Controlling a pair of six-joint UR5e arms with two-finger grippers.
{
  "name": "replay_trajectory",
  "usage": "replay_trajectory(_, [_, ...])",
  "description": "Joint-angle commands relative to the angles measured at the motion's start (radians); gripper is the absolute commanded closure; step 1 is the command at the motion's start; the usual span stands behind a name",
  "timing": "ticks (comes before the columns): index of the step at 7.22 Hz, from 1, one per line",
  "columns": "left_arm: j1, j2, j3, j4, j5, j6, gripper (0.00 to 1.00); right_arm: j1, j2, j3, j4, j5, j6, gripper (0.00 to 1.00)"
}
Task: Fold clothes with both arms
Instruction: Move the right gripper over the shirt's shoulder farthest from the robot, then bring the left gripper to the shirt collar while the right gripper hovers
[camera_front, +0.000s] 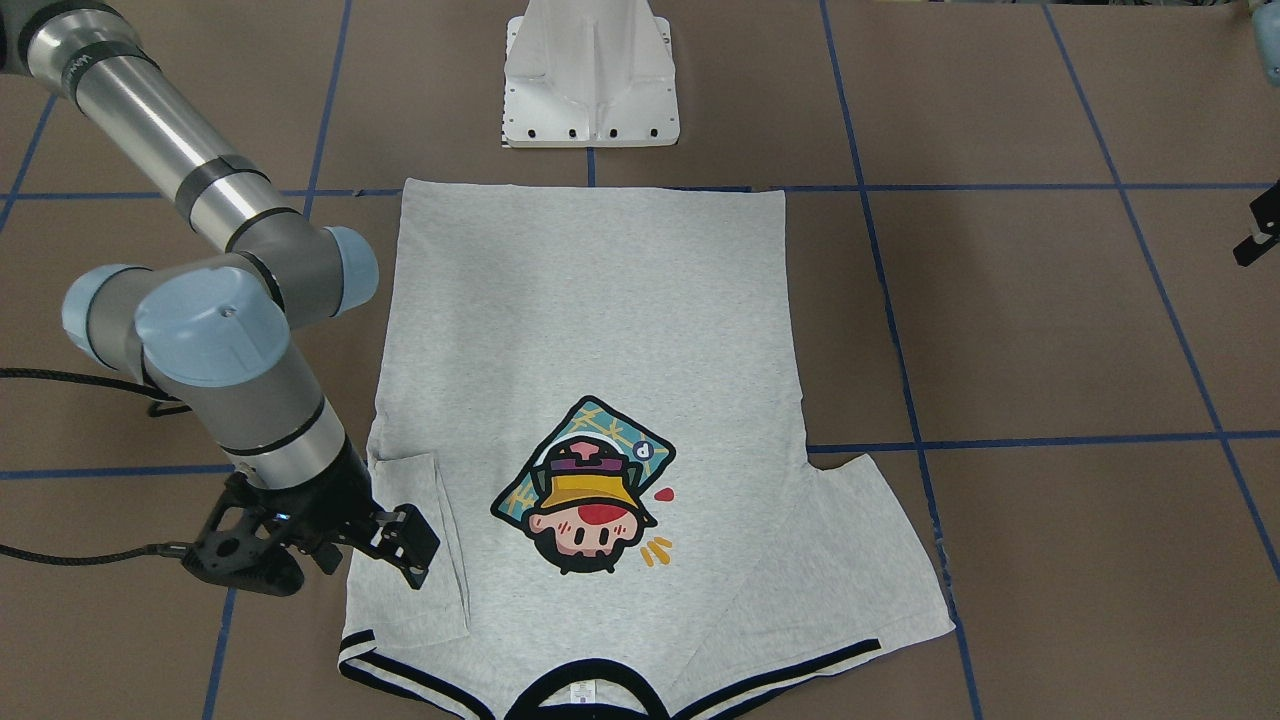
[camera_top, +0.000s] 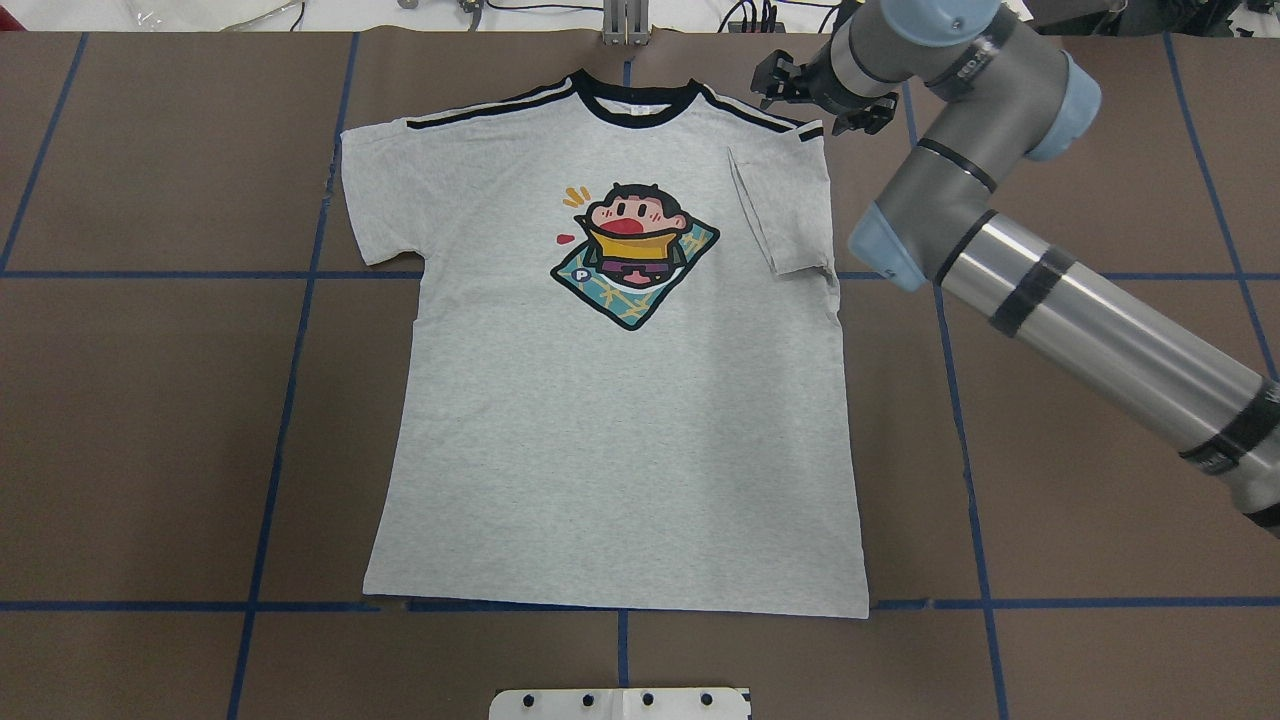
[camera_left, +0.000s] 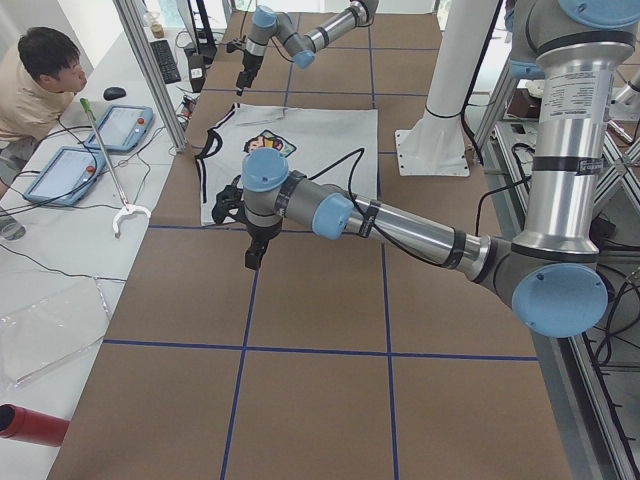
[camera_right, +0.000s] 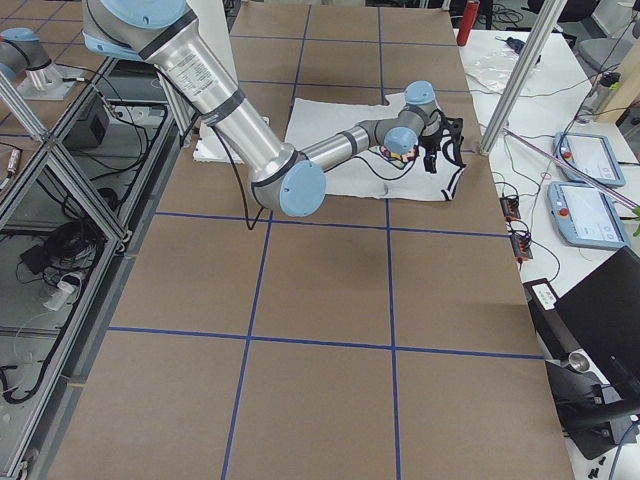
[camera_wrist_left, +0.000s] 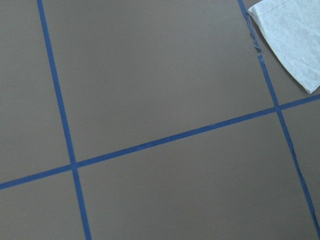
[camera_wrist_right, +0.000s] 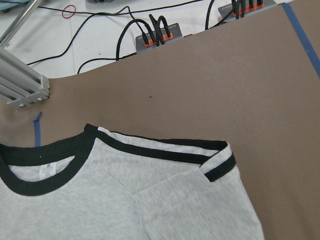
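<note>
Right gripper (camera_front: 330, 565): jaws spread wide, nothing between them. It hangs over the shirt's edge at the robot's right shoulder seam, one finger (camera_front: 408, 545) above the turned-in sleeve (camera_front: 445, 595). The right wrist view shows striped shoulder and cloth below with no finger on them, so it looks clear of the fabric.

Left gripper (camera_left: 255, 252): high over bare table (camera_front: 1050, 330), just off the shirt's other side. Opening: wide. Its wrist view shows only brown surface, blue tape lines (camera_wrist_left: 165, 140) and one grey sleeve corner.

T-shirt (camera_front: 590, 320): flat, print up, mid-table; hem toward the robot's base, collar (camera_front: 590, 680) toward the far edge.
- Sleeve on the robot's right: folded in over the body.
- Sleeve on the robot's left (camera_front: 870, 560): spread flat on the table.

Step, as judged: sleeve folds, one of two done.

Next move, as judged: left gripper goes to the outer edge of the flat sleeve, pinches one layer without snagging the body cloth, and carries it inward to match. The right arm needs to keep out of that path. Body folds come after.
</note>
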Motion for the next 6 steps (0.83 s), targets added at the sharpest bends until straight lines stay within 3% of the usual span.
replay_trajectory(1, [0.114,-0.178,0.226,-0.227,0.003,-0.285,0.0,0.042,-0.225,0.261,0.01,0.118,-0.001,0.0])
replay_trajectory(3, [0.207,-0.365,0.491,-0.397,0.017,-0.34,0.0,0.042,-0.368,0.41,0.014,0.122,-0.003,0.0])
replay_trajectory(4, [0.208,-0.404,0.595,-0.46,0.036,-0.345,0.0,0.042,-0.402,0.446,0.015,0.122,-0.001,0.0])
replay_trajectory(6, [0.288,-0.498,0.689,-0.583,0.109,-0.501,0.02,0.044,-0.461,0.514,0.015,0.124,-0.004,0.0])
